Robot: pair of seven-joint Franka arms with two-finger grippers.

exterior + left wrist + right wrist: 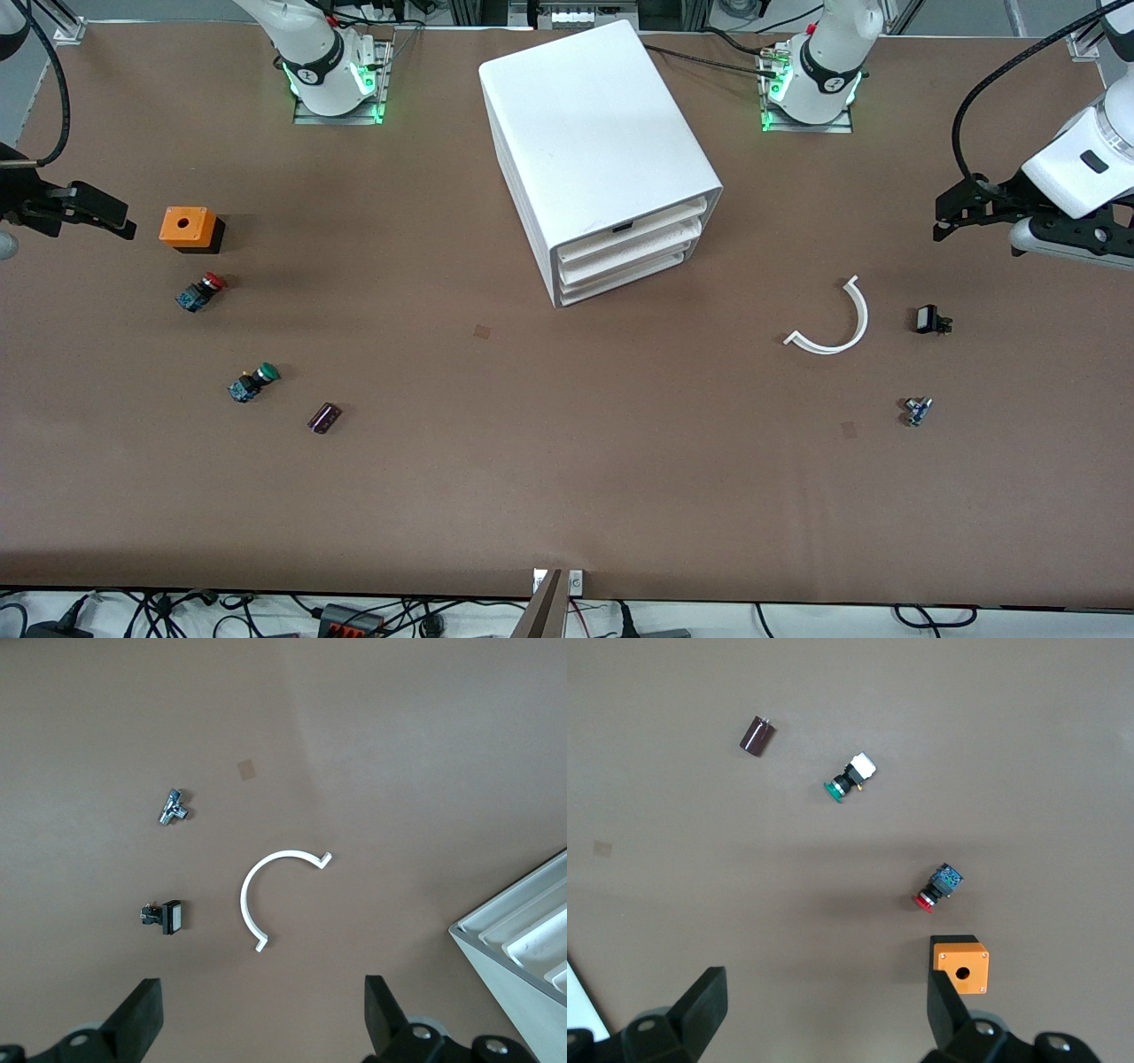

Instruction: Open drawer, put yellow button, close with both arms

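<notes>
Sitting shut upper-centre, drawer [660, 223] is looking light, slick, graspable at its dark notch [623, 227]; left gripper [946, 221] and right gripper [111, 217] are hanging released at frame edges.

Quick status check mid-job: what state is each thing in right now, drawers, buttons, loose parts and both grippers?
Top drawer: shut, like the two below.
Cabinet: upright, mid-table.
Yellow button: upright, hole on top.
Red button: lying on its side.
Green button: lying on its side.
White curved piece: lying flat.
Left gripper: open, empty.
Right gripper: open, empty.
</notes>
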